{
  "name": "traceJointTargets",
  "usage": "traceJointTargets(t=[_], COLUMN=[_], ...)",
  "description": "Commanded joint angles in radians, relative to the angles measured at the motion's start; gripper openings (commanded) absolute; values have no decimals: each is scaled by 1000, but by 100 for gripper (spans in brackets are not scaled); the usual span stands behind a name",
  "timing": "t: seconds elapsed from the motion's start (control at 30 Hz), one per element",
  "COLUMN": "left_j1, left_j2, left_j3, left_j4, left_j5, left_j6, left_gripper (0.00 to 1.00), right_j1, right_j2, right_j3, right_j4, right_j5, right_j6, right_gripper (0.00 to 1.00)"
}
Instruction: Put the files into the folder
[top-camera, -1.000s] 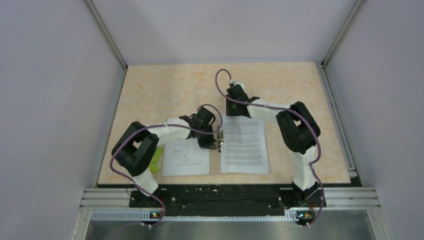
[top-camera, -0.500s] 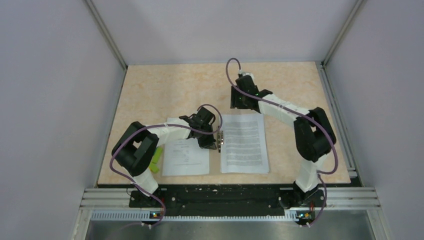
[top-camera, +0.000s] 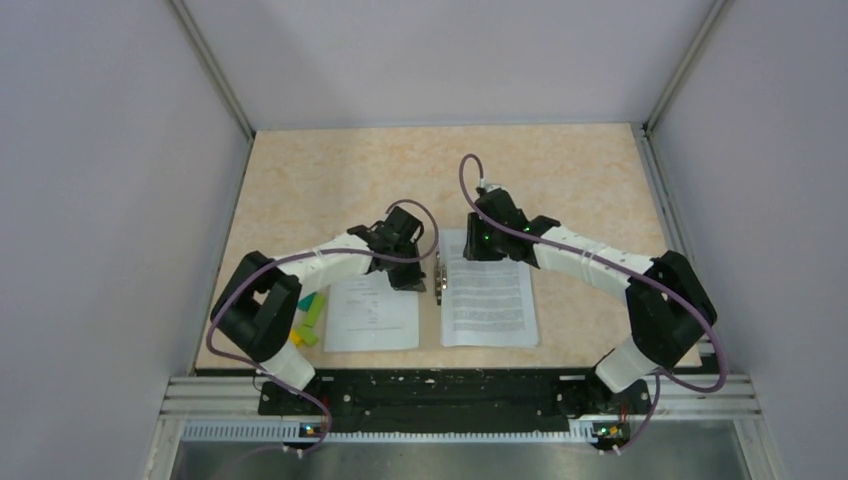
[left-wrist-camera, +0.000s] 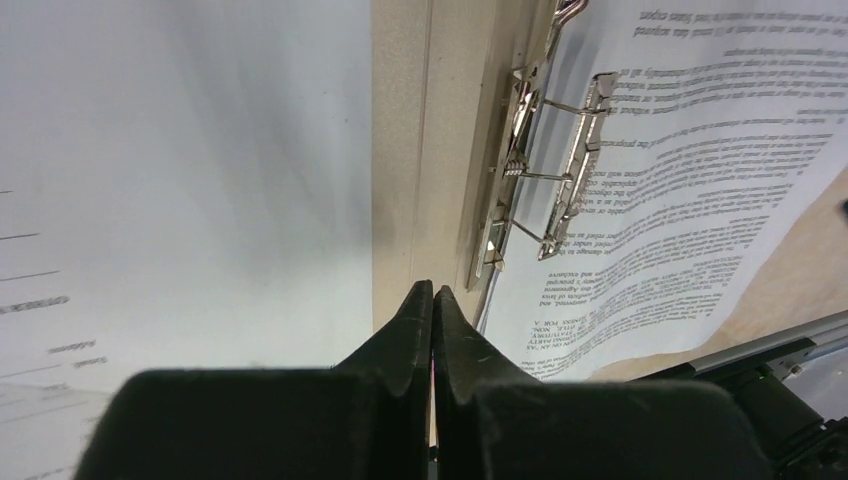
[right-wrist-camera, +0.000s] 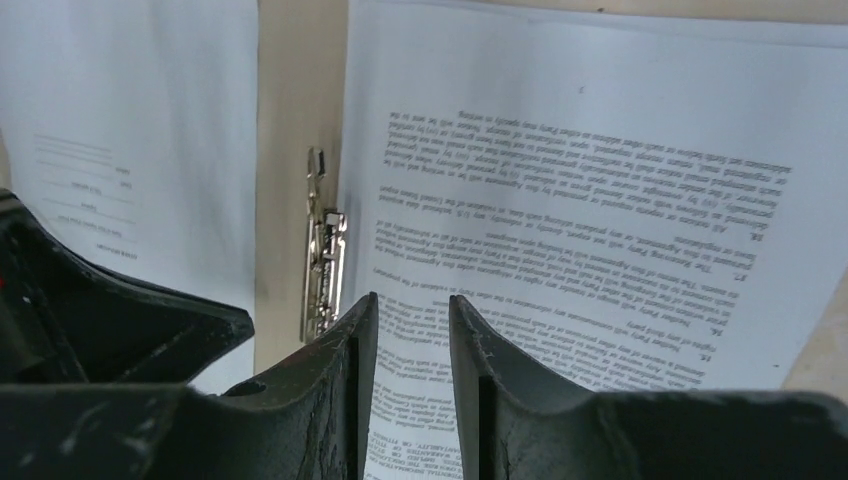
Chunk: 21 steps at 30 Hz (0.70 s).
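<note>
The tan folder (left-wrist-camera: 400, 150) lies open on the table, with its metal clip (top-camera: 438, 280) at the spine. A white sheet with few lines (top-camera: 372, 312) lies on its left half. A sheet dense with text (top-camera: 488, 300) lies on its right half. My left gripper (top-camera: 408, 280) is shut and empty, its tips (left-wrist-camera: 432, 290) just above the spine, left of the clip (left-wrist-camera: 530, 170). My right gripper (top-camera: 474, 250) hovers over the far part of the text sheet (right-wrist-camera: 600, 200), jaws a little apart with nothing between them (right-wrist-camera: 412, 305). The clip (right-wrist-camera: 322, 250) is just to its left.
Small green, teal and yellow blocks (top-camera: 305, 318) lie on the table left of the left sheet, beside the left arm. The speckled beige tabletop (top-camera: 340, 170) stretches behind the folder. Grey walls enclose the table on three sides.
My right arm has stretched out and raised its gripper over the far end of the text sheet. My left arm has shifted slightly, baring more of the coloured blocks.
</note>
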<state>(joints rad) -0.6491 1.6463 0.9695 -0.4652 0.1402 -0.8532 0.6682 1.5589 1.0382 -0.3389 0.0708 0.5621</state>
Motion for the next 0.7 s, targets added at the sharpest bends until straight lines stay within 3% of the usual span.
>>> traceJointTargets(t=[0.0,0.3,0.67], left_j1=[39,184,218], left_j2=[-126,-293,-326], left_j3=[24,-159,-273], left_j4=[-65,-86,-43], left_j5=[-41,-11,12], left_j6=[48,119,68], left_gripper=[2,3,0], right_j1=[59,137,198], right_j2=[-34,63,208], right_j3=[17,61,171], right_j4=[25,18,-29], right_j5=[-18,26,100], right_j6=[56,98,101], right_gripper=[32,32,27])
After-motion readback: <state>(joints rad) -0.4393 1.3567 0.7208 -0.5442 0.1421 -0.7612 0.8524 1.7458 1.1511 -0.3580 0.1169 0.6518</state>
